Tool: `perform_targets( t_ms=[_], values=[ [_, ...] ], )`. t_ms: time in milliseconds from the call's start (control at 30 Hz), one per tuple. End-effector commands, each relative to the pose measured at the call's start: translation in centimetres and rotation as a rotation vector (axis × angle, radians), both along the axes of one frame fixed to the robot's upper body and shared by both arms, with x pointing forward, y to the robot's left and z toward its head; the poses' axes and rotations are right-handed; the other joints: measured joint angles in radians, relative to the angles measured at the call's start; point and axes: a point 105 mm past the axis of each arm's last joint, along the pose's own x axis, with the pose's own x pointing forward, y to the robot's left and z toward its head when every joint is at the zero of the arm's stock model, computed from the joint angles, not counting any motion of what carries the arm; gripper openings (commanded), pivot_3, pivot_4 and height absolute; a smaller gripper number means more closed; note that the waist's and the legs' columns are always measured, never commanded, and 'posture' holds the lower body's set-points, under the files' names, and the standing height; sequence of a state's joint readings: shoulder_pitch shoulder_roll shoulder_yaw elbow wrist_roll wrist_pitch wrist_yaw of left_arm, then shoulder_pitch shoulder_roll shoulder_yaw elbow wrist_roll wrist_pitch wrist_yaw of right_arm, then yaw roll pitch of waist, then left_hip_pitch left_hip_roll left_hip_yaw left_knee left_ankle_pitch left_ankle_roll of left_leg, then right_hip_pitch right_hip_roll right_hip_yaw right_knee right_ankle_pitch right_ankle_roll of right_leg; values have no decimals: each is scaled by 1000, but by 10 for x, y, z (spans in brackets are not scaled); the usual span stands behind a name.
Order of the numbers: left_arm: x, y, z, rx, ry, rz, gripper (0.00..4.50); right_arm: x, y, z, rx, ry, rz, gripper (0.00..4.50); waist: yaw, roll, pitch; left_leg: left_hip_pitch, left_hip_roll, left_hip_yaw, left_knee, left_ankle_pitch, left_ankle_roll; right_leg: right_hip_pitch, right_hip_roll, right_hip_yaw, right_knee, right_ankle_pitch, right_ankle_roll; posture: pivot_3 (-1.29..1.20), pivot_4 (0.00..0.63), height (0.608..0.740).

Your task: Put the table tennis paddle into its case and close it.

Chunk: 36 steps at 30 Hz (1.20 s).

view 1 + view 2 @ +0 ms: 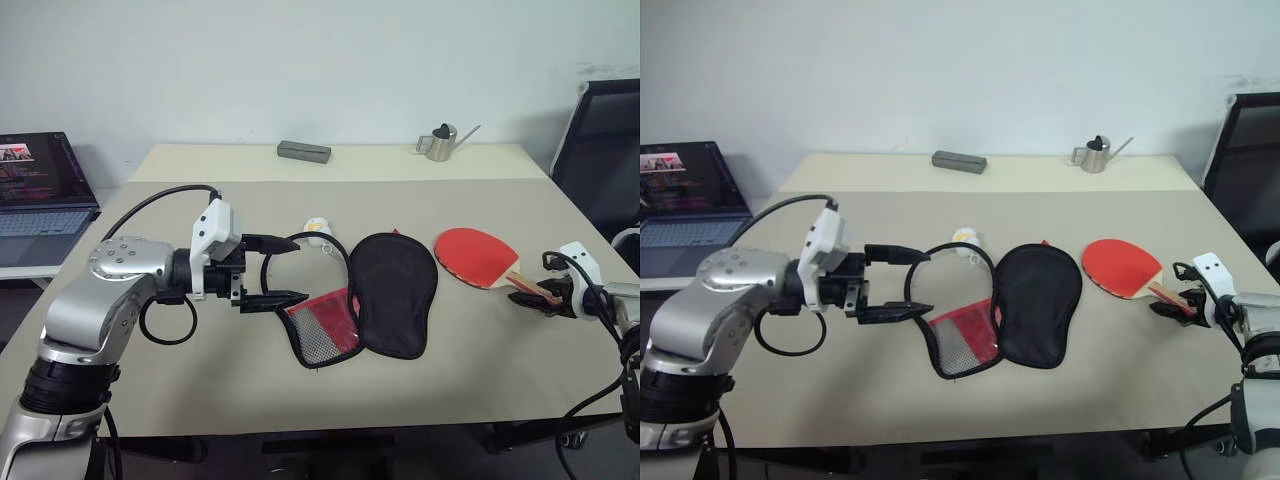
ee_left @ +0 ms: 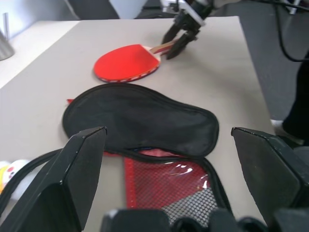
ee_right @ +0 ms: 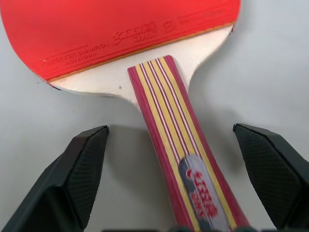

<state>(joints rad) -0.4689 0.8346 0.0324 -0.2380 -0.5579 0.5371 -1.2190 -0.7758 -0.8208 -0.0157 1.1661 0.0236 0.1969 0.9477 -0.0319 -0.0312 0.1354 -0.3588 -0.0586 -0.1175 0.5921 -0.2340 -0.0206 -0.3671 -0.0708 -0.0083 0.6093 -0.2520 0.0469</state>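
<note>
The table tennis paddle (image 1: pixel 478 256) lies flat on the beige table (image 1: pixel 200 380), red face up, its striped handle (image 3: pixel 169 125) pointing right. My right gripper (image 1: pixel 537 296) is open at the handle's end, one finger (image 3: pixel 82 164) on each side of it and neither touching. The case (image 1: pixel 392 290) lies unzipped at the table's middle: the black half is spread flat, and the red half with the mesh pocket (image 1: pixel 325 328) is folded out to its left. My left gripper (image 1: pixel 300 269) is open and level just left of the case, holding nothing.
A small white object (image 1: pixel 317 229) sits just behind the case. At the table's far edge are a grey box (image 1: pixel 303 151) and a metal watering can (image 1: pixel 440 142). An open laptop (image 1: pixel 40 195) is off to the left, a black chair (image 1: pixel 605 130) to the right.
</note>
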Motion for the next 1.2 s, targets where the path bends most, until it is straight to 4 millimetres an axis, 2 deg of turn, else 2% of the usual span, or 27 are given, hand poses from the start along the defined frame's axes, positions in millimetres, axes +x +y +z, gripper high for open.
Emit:
perform_targets(
  t_ms=[33,100,200,433,500,667,767,933,1067,1200],
  values=[
    [-1,-3,10,19,-53,-32,4500,5,8,-6,-21,1,20,4484,-1,-3,-1,0,1,0,0,0,0,0,0,0,0,-1,-2,0,150,740],
    [0,-4,11,25,-57,-36,4500,4,11,-10,-22,11,28,4484,-3,-6,0,2,2,3,0,0,0,1,0,1,0,-1,-4,0,150,740],
    [2,-2,12,33,-62,-32,4500,4,13,-14,-26,19,42,3916,-3,-8,3,11,3,4,0,0,0,10,0,1,0,-2,-4,0,150,740],
    [3,5,12,37,-63,-10,4500,-5,20,-26,30,66,71,1637,-2,-11,4,13,4,3,0,-1,0,14,-1,2,-1,-2,-5,0,150,740],
    [4,6,12,36,-63,-4,4500,-8,21,-30,40,74,74,1200,-2,-13,3,13,4,1,0,-1,0,14,-1,1,0,-2,-5,0,150,740],
    [4,8,12,33,-63,10,4500,-7,21,-31,65,45,48,1140,-2,-13,3,13,4,-5,0,-1,0,14,0,0,0,-3,-6,0,150,740],
    [5,10,13,27,-64,28,4500,-1,25,-24,150,-6,7,1139,-2,-14,3,13,4,-6,0,-1,0,14,0,0,0,-3,-7,0,150,740],
    [8,23,14,16,-68,91,4500,10,26,2,264,-107,-31,1116,-4,-12,5,13,4,-5,0,-1,0,14,0,0,0,-3,-7,0,150,740],
    [11,36,13,21,-74,156,4500,16,24,21,289,-165,-57,1103,-4,-7,9,13,3,-5,0,-1,0,13,-1,1,-1,-3,-7,0,150,740],
    [17,55,15,25,-102,246,4500,17,38,42,275,-199,-9,1102,0,-1,13,11,3,-5,0,-1,0,12,-1,1,-1,-3,-6,0,150,740]
  ],
)
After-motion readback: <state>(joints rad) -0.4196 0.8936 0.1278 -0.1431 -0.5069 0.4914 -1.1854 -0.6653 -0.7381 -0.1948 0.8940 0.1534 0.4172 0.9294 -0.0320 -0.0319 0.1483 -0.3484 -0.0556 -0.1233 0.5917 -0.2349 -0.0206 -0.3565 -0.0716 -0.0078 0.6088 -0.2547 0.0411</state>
